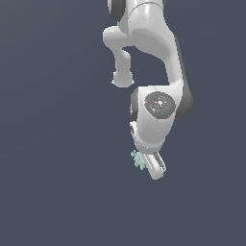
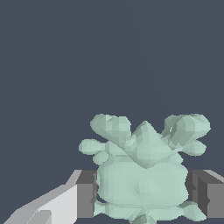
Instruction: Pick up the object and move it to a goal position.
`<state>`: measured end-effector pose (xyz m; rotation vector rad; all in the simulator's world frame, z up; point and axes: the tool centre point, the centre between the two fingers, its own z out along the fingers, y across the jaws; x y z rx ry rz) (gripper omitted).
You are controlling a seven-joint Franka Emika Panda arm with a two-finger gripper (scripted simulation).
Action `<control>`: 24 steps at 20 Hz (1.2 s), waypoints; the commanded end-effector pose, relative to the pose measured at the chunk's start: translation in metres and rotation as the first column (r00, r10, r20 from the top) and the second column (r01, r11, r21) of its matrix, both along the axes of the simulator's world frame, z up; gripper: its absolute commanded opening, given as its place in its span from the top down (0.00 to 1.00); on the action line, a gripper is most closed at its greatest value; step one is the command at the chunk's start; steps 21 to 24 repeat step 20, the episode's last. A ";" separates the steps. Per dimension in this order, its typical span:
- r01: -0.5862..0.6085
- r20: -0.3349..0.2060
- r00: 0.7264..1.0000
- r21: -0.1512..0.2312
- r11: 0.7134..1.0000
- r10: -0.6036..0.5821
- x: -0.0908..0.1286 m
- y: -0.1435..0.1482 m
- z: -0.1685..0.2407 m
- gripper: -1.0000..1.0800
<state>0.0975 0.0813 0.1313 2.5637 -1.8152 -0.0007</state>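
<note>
Tool around mint burr

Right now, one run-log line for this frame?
phase: grasp | gripper: shut on mint-green spiky object | pads: contact on both sides | goal marker: not visible | background: plain dark

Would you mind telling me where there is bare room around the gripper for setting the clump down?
Bare dark ground spreads on the exterior view's left and below the gripper and green clump. The only crowding is the arm above. Between the fingers, the clump fills the gap.
</note>
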 end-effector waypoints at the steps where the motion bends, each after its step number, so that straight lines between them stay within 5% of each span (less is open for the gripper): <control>1: 0.000 0.000 1.000 0.000 1.000 0.000 -0.002 0.014 0.025 1.00; 11: 0.000 0.001 1.000 -0.001 1.000 0.000 -0.005 0.055 0.094 1.00; 24: 0.000 0.001 1.000 0.000 1.000 0.000 -0.004 0.060 0.101 1.00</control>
